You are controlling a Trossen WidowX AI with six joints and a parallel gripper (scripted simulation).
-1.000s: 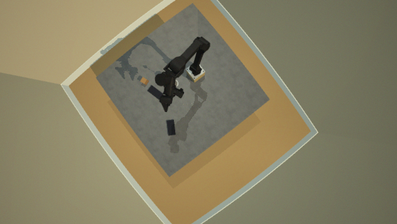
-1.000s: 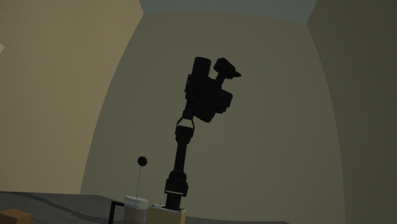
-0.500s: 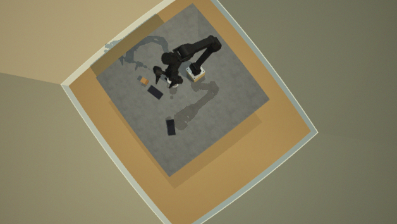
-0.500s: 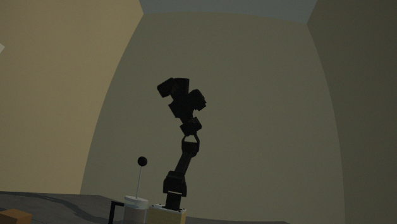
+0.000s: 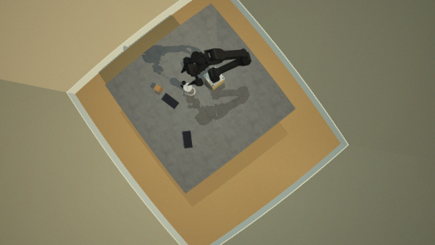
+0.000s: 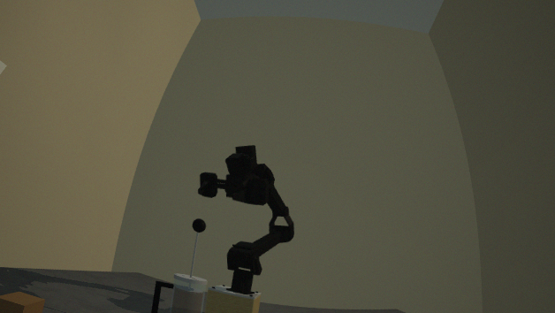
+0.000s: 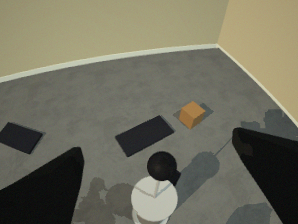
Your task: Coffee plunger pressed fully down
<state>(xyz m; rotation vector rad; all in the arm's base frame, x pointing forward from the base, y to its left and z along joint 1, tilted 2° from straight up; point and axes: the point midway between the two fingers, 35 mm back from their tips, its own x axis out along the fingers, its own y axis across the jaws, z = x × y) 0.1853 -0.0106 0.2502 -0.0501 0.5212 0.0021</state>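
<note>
The coffee press stands upright, its white lid (image 5: 188, 88) (image 6: 190, 278) (image 7: 154, 202) on a clear body (image 6: 187, 301) with a dark handle (image 6: 156, 298). The plunger is up: its black knob (image 5: 183, 83) (image 6: 199, 225) (image 7: 162, 166) sits on a long thin rod (image 6: 193, 255) high above the lid. My gripper (image 5: 185, 77) (image 7: 160, 145) is open and empty. In the exterior view it is higher than the knob, with a gap between. In the wrist view the knob lies low between the two fingers, beyond their tips. The press's base is hidden in that view.
An orange block (image 5: 158, 88) (image 6: 22, 302) (image 7: 192, 115) and a dark flat slab (image 5: 170, 101) (image 7: 145, 135) lie near the press. A second dark slab (image 5: 187, 139) (image 7: 21, 137) lies farther off. The arm's base box (image 5: 218, 84) (image 6: 234, 302) stands close beside the press.
</note>
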